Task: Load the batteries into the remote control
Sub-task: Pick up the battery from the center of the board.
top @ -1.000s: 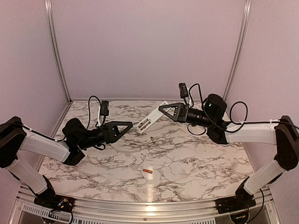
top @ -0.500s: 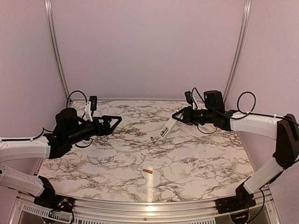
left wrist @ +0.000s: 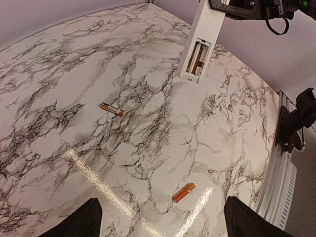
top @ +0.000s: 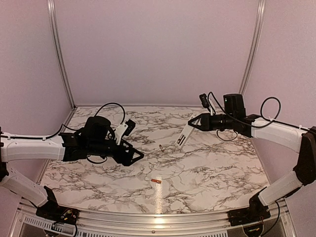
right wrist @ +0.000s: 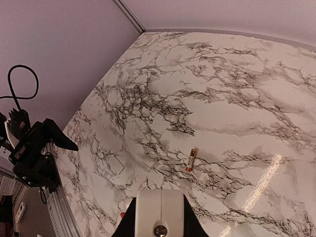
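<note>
The white remote control point(top: 183, 136) hangs tilted over the table's back middle, its upper end pinched in my shut right gripper point(top: 193, 123). In the left wrist view the remote control point(left wrist: 201, 42) shows an open compartment near its lower end. One battery point(top: 161, 146) lies just left of the remote's low end. The other battery point(top: 156, 181) lies nearer the front. My left gripper point(top: 138, 157) is open, low over the table, left of both batteries. The front battery point(left wrist: 184, 192) lies ahead of its spread fingers point(left wrist: 88, 219). From the right wrist I see the remote control point(right wrist: 159, 210) and the near battery point(right wrist: 190, 160).
A marble-patterned table point(top: 217, 168) sits between pale walls, with metal rails point(top: 148, 219) along the front edge. Bright glare streaks point(left wrist: 94, 180) cross the tabletop near the front battery. Cables loop over both wrists.
My left gripper swung from the back left down toward the table's middle, jaws wider. The right gripper carried the remote rightward and lower, tilting it more steeply.
</note>
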